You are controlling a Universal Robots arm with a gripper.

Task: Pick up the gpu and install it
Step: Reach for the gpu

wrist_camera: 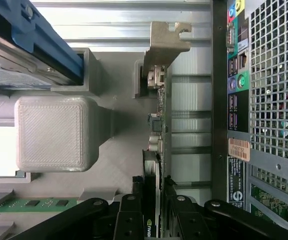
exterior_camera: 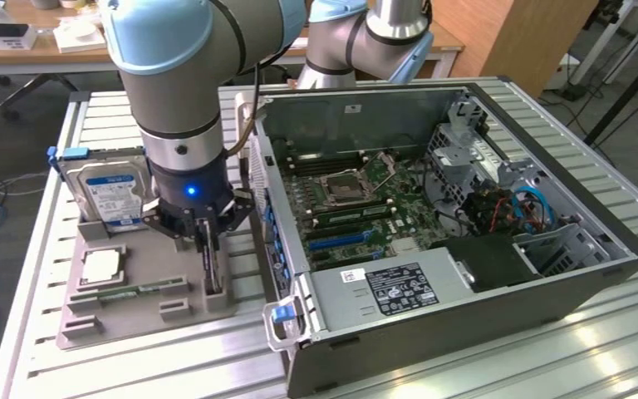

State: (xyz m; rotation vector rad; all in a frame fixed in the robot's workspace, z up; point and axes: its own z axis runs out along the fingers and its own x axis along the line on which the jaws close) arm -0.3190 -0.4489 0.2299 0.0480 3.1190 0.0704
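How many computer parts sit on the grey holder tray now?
4: the hard drive standing upright, the CPU lying flat beside it, the memory stick lying flat beside the CPU, and the gpu on edge, gripped by the end effector. Others may hide behind the arm.

In the exterior view the gpu [exterior_camera: 215, 270] stood on edge in the grey holder [exterior_camera: 86, 320]. Its upper part was hidden by the gripper [exterior_camera: 210, 245] clamped on it, and its face was turned out of sight. In the wrist view the picture's edge cut off the gpu's gripped end, most of the hard drive [wrist_camera: 13, 60] and all but one wall of the computer case [wrist_camera: 279, 100]. Print on the case's label [exterior_camera: 408, 288] was too small to read.
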